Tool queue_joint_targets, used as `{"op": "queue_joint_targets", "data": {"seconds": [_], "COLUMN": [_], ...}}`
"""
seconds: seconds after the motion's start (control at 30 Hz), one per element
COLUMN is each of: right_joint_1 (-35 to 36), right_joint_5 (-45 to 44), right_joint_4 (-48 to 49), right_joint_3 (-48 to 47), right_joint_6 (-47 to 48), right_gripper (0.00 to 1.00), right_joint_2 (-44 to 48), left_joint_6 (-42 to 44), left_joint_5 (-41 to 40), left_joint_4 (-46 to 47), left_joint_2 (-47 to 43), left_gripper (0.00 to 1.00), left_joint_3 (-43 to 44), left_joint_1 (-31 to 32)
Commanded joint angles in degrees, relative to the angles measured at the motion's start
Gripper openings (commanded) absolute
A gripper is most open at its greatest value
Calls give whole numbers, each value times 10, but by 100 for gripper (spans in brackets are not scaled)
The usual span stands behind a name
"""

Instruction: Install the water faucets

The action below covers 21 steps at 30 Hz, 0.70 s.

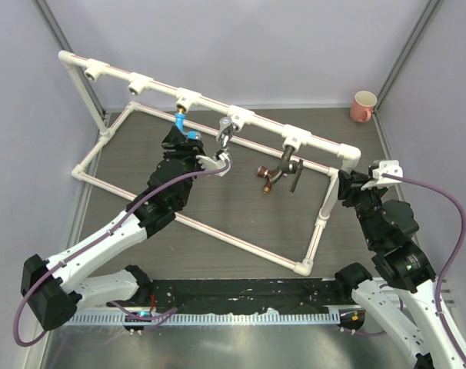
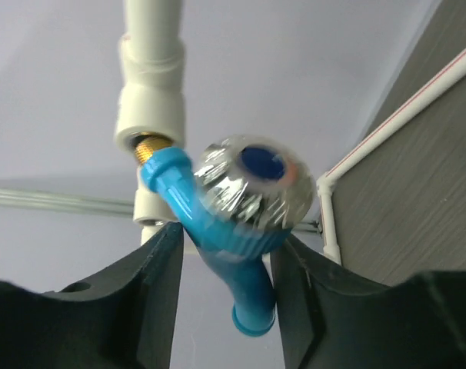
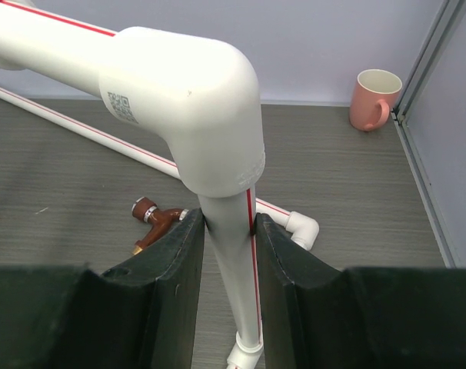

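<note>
The blue-handled faucet (image 1: 181,121) hangs with its brass thread in a white tee socket (image 1: 188,98) of the top pipe. My left gripper (image 1: 190,140) is opening around it; in the left wrist view the fingers (image 2: 160,269) are on both sides of the blue faucet (image 2: 218,223). The silver faucet (image 1: 226,129) and the dark grey lever faucet (image 1: 291,167) hang from sockets further right. The copper faucet (image 1: 267,178) lies on the table and also shows in the right wrist view (image 3: 154,219). My right gripper (image 3: 229,223) is shut on the frame's upright pipe (image 3: 231,261) under its elbow.
The white pipe frame (image 1: 218,231) lies across the table, its raised bar (image 1: 102,73) has two bare sockets at the far left. A pink mug (image 1: 363,106) stands at the back right corner. Grey walls close in the table.
</note>
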State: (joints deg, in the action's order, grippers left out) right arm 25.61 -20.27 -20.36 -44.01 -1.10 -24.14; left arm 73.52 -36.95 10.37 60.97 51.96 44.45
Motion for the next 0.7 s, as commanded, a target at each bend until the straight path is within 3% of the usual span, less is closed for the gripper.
{"op": "queue_joint_targets", "data": {"seconds": [0.0, 0.2, 0.3, 0.43, 0.47, 0.53, 0.67], "right_joint_1": [27, 27, 26, 28, 28, 28, 28], "right_joint_5": [109, 110, 110, 111, 111, 113, 114], "right_joint_4": [-25, -27, -26, -27, -27, -27, -26], "right_joint_3": [7, 7, 8, 7, 7, 8, 9], "right_joint_6": [-34, -34, -35, -35, -35, -35, -36], "right_gripper": [27, 27, 26, 26, 26, 26, 27], "right_joint_2": [1, 2, 2, 4, 4, 6, 10], "left_joint_6": [-9, -46, -74, -131, -147, -184, -420], "left_joint_5": [-2, 8, 14, 12, 12, 7, -3], "left_joint_4": [-13, -11, -14, 8, 10, 13, -20], "left_joint_2": [13, -6, -14, -23, -24, -37, -88], "left_gripper": [54, 70, 56, 11, 5, 0, 4], "left_joint_3": [-13, -14, -13, -17, -18, -19, -30], "left_joint_1": [-7, -7, -7, -9, -12, -14, -19]}}
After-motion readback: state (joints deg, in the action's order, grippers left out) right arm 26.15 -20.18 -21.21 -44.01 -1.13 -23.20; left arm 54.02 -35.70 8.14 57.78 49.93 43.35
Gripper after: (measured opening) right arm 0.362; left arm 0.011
